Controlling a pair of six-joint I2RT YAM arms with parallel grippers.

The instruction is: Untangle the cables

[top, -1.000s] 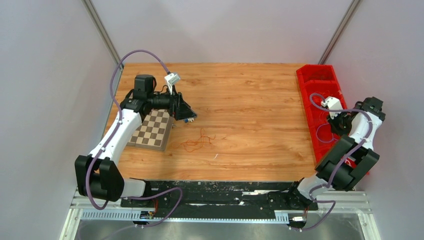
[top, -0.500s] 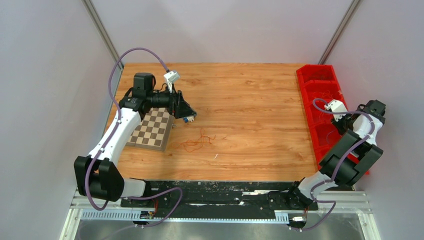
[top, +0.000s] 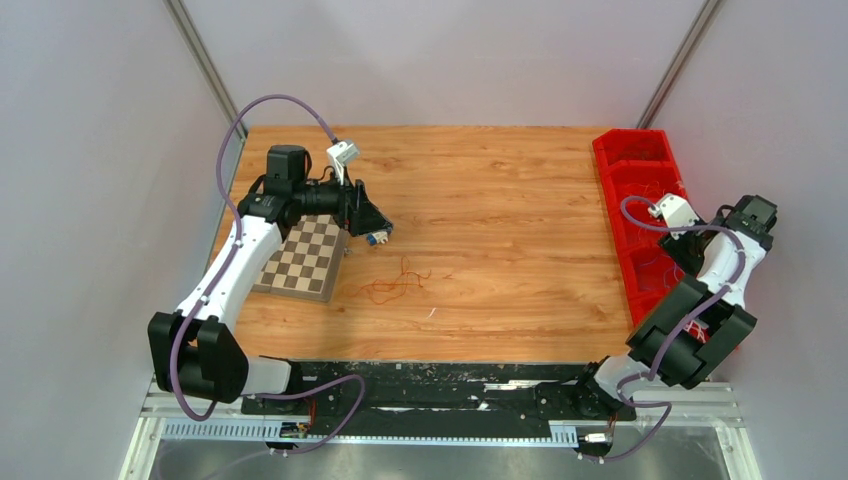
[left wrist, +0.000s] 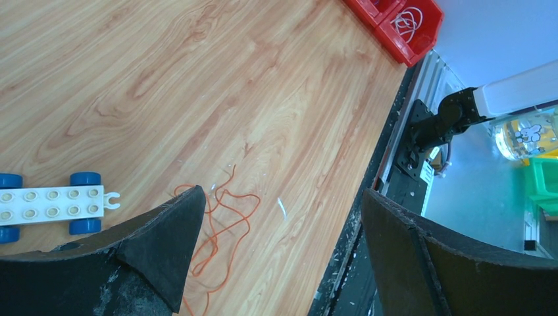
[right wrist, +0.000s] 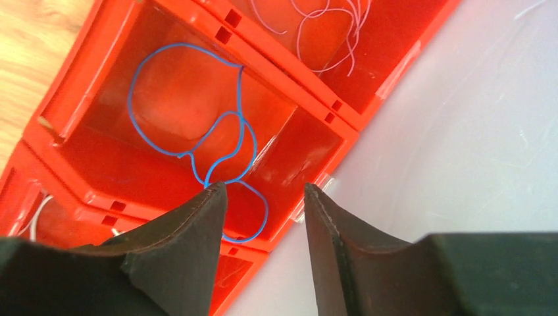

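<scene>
view: top external
red bin row [top: 630, 166]: we see it along the right edge of the wooden table [top: 500, 190].
orange-red cable [top: 390, 285]: a loose tangle on the table, well apart from the red bin row.
left gripper [top: 378, 232]: above a wheeled toy brick [top: 375, 239], farther from the red bin row than the tangle, beside a checkerboard [top: 305, 260].
right gripper [top: 686, 248]: over the red bin row; we cannot tell its spread here.

view: left wrist
left gripper [left wrist: 283, 194]: fingers spread wide, holding nothing.
orange-red cable [left wrist: 220, 227]: on the table, well apart from the red bin row [left wrist: 388, 33].
white strand [left wrist: 281, 207]: just on the bin-row side of the orange-red cable.
white cable [left wrist: 408, 16]: we see it coiled inside the red bin row.

view: right wrist
right gripper [right wrist: 264, 191]: fingers parted, clamped on nothing.
blue cable [right wrist: 210, 141]: looped in the red bin row [right wrist: 289, 79] compartment under the fingertips.
pale pink cable [right wrist: 329, 33]: in the adjoining compartment.
</scene>
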